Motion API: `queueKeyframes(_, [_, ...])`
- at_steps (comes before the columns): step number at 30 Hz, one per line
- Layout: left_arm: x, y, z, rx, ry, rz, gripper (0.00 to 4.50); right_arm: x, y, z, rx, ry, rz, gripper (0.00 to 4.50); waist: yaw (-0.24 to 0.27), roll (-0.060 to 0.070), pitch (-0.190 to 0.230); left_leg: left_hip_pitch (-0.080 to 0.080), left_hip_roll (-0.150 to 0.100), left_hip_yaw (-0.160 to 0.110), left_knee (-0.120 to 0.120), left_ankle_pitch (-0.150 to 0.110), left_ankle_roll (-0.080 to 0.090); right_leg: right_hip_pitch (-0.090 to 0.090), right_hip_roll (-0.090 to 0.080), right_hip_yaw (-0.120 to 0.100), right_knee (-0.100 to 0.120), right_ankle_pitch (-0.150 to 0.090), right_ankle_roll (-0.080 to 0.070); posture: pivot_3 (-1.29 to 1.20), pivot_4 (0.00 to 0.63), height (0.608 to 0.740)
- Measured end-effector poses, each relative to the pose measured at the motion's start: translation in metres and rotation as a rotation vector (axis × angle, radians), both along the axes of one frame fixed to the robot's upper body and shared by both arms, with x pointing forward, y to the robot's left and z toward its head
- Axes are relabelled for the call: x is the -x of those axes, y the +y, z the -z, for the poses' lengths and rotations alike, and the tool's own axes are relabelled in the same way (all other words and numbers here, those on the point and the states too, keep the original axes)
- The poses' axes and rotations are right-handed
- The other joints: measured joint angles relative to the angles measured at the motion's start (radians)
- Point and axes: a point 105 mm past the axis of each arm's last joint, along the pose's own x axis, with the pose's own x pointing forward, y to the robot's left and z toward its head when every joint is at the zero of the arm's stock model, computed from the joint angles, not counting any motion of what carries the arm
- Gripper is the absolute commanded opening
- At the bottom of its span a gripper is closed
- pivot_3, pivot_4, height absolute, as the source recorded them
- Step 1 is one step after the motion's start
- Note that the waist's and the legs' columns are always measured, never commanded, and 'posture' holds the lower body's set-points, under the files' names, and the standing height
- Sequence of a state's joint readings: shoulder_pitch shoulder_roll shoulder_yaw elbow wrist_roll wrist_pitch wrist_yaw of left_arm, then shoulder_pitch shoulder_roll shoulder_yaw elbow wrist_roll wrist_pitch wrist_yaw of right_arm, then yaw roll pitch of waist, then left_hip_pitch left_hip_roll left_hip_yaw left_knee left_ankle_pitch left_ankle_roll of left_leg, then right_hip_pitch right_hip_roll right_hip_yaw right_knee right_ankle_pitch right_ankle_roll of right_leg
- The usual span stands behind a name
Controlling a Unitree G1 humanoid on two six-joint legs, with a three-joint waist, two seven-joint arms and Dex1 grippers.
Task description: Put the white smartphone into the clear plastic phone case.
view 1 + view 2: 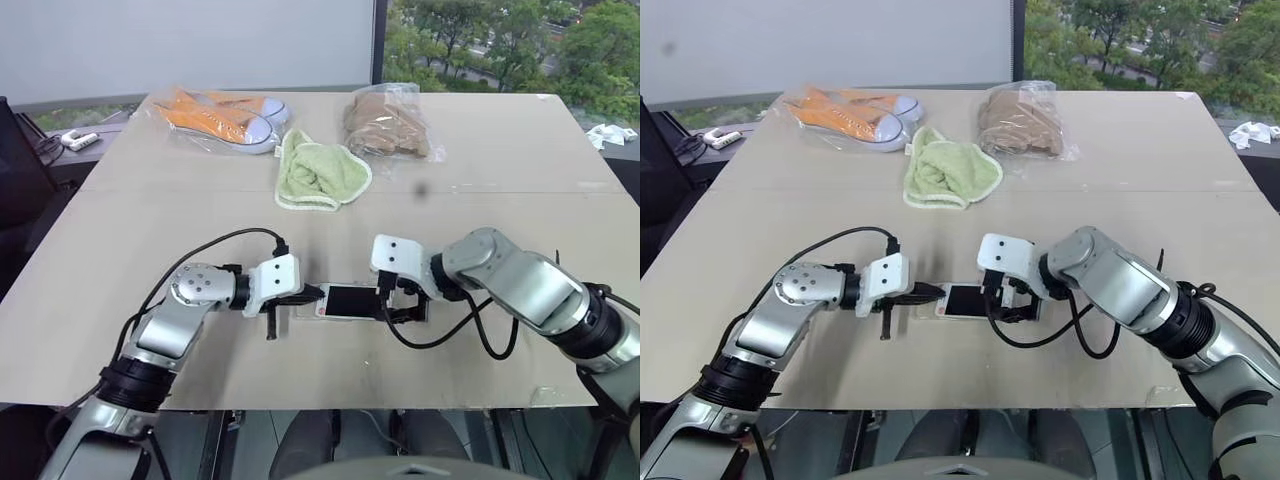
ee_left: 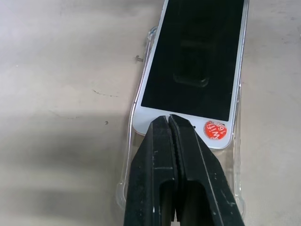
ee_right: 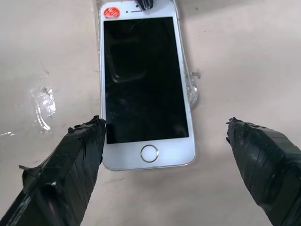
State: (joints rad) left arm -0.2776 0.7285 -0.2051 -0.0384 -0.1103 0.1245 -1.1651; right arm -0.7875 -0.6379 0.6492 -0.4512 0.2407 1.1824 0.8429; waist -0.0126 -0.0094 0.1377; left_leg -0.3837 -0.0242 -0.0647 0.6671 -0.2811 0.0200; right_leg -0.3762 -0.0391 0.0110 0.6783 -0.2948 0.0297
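The white smartphone (image 1: 350,300) lies screen up on the table between my two grippers, a red sticker (image 2: 215,129) at one end. It rests on the clear plastic phone case (image 2: 128,155), whose rim juts out past the sticker end and along the sides. My left gripper (image 2: 168,120) is shut, its tips touching the phone's sticker end. At the home-button end (image 3: 149,152) my right gripper (image 3: 165,123) is open, one finger (image 3: 89,141) at the phone's edge and the other well clear of it.
At the back of the table lie bagged orange shoes (image 1: 215,118), a green towel (image 1: 318,172) and a bagged tan item (image 1: 390,122). A scrap of clear plastic (image 3: 44,101) sits beside the phone. The table's front edge (image 1: 330,408) is close behind the arms.
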Motion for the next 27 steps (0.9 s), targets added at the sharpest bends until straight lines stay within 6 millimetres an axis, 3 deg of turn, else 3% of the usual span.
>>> queueKeyframes(8, [-0.001,0.001,-0.002,0.003,-0.007,-0.023,0.0,-0.002,0.023,-0.009,-0.085,-0.083,-0.065,4.46,0.0,0.0,0.0,0.0,0.0,0.0,0.0,0.0,0.0,0.0,0.0,0.0,0.0,0.0,0.0,0.0,0.15,0.74])
queueKeyframes(15, [0.0,0.002,-0.002,0.01,0.003,-0.045,0.0,-0.003,0.028,-0.008,-0.101,-0.115,-0.098,4.46,-0.001,0.001,0.0,0.0,0.0,0.0,-0.001,0.0,0.0,0.0,0.0,0.0,0.0,0.0,0.0,0.0,0.15,0.74])
queueKeyframes(19, [0.001,0.002,-0.002,0.01,0.006,-0.05,0.0,-0.015,0.023,0.008,-0.035,-0.143,-0.072,4.46,-0.002,0.001,0.001,0.0,0.0,0.0,-0.001,0.0,0.0,-0.001,0.0,0.0,0.0,0.0,0.0,0.0,0.15,0.74])
queueKeyframes(27, [0.002,0.003,-0.003,0.005,0.006,-0.052,0.0,-0.009,0.027,-0.002,-0.105,-0.108,-0.113,4.46,-0.002,0.003,0.002,0.0,0.0,0.0,-0.002,0.0,0.0,-0.001,0.0,0.001,-0.001,0.0,0.0,0.0,0.15,0.74])
